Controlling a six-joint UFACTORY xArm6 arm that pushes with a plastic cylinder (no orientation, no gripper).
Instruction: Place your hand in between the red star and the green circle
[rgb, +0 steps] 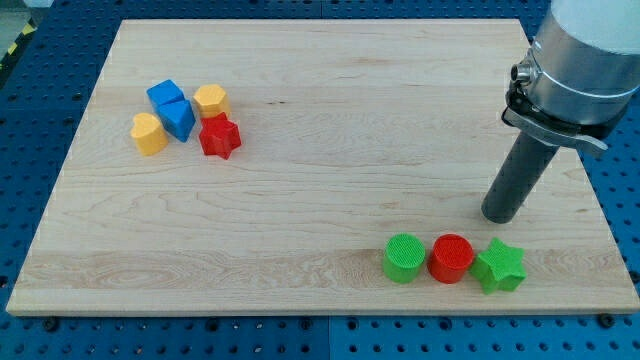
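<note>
The red star lies at the view's upper left, in a cluster of blocks. The green circle lies near the view's bottom, right of centre. My tip rests on the board at the view's right, above and to the right of the green circle, just above the green star. It touches no block and is far from the red star.
A red circle sits between the green circle and the green star. Beside the red star are two blue blocks, a yellow hexagon and a yellow block. The wooden board lies on a blue perforated table.
</note>
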